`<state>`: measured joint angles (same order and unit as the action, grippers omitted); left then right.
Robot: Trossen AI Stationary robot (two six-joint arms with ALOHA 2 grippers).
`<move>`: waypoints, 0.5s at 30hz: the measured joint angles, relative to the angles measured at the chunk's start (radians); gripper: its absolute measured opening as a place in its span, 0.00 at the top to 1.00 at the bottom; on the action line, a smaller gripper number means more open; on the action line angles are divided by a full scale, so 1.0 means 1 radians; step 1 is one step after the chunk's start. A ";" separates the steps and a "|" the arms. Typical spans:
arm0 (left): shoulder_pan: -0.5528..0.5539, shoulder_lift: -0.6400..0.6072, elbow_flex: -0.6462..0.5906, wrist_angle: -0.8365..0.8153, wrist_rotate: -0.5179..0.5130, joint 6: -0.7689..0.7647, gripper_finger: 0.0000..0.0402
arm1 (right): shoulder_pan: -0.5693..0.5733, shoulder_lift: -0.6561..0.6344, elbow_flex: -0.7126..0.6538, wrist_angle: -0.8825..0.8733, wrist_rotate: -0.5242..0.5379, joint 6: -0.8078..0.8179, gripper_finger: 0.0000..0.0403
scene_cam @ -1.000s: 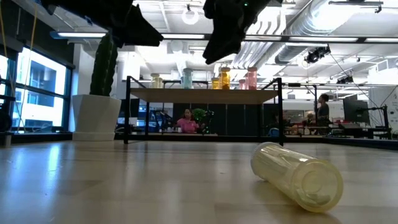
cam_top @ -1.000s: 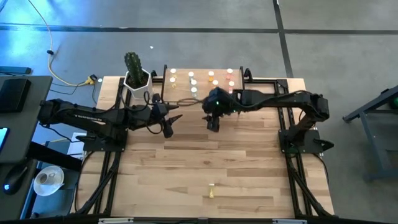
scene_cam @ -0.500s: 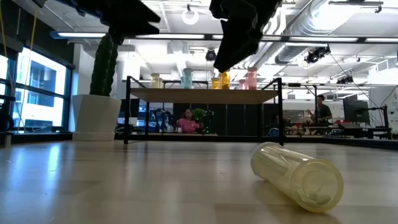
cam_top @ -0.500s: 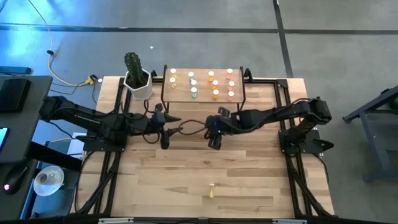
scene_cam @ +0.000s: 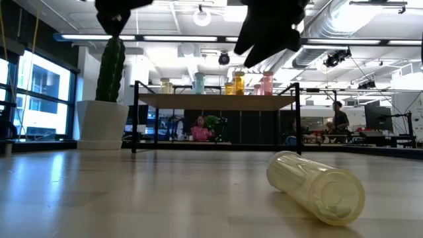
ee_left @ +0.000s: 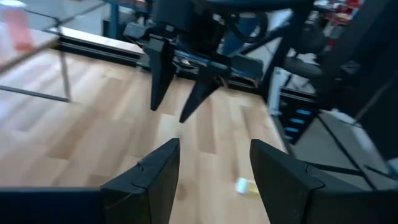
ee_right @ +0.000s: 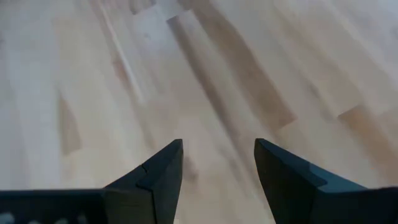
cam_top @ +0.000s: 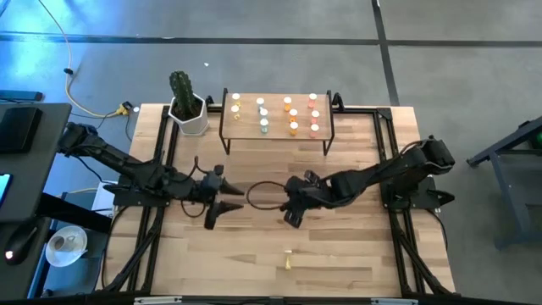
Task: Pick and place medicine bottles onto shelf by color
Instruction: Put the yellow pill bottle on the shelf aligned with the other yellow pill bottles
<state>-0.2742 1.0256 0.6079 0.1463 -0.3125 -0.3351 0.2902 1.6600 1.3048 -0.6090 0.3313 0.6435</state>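
Observation:
Several medicine bottles [cam_top: 288, 114] with white caps stand in columns by colour on the shelf [cam_top: 246, 127] at the far middle of the table. One yellow bottle [cam_top: 288, 261] lies on its side on the table near the front edge, large in the low view [scene_cam: 317, 188]. My left gripper [cam_top: 230, 199] hovers open over the table's middle left, pointing right. My right gripper [cam_top: 292, 219] hovers open beside it, slanting down over bare wood [ee_right: 217, 168]. In the left wrist view the yellow bottle [ee_left: 247, 185] lies beyond my left gripper [ee_left: 214, 174].
A cactus in a white pot [cam_top: 188, 110] stands at the far left corner, beside the shelf. Black frame rails [cam_top: 398, 220] run along the table's left and right sides. A dark cable loop [cam_top: 262, 193] hangs between the two grippers.
Both grippers have drawn back from the shelf's front toward the table's near edge, staying open with nothing between the fingers. The right one has also sunk a little and rolled; the left one has swung and rolled too. The yellow bottle has not moved.

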 joint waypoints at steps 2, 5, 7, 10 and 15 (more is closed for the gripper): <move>-0.031 0.000 0.000 0.000 -0.001 -0.012 0.54 | 0.028 0.000 0.000 0.000 0.000 0.075 0.53; -0.069 0.000 0.000 0.000 -0.002 -0.014 0.54 | 0.073 0.000 0.000 0.000 -0.001 0.145 0.53; -0.090 0.000 0.000 0.000 -0.011 -0.014 0.54 | 0.100 0.000 0.000 0.000 -0.001 0.177 0.53; -0.110 0.000 0.000 0.000 -0.014 -0.014 0.54 | 0.134 0.000 0.000 0.000 -0.001 0.222 0.53; -0.123 0.000 0.000 -0.004 -0.044 -0.014 0.54 | 0.164 0.001 0.000 0.000 -0.006 0.426 0.53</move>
<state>-0.3969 1.0256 0.6079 0.1419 -0.3569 -0.3489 0.4546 1.6608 1.3048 -0.6094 0.3250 1.0690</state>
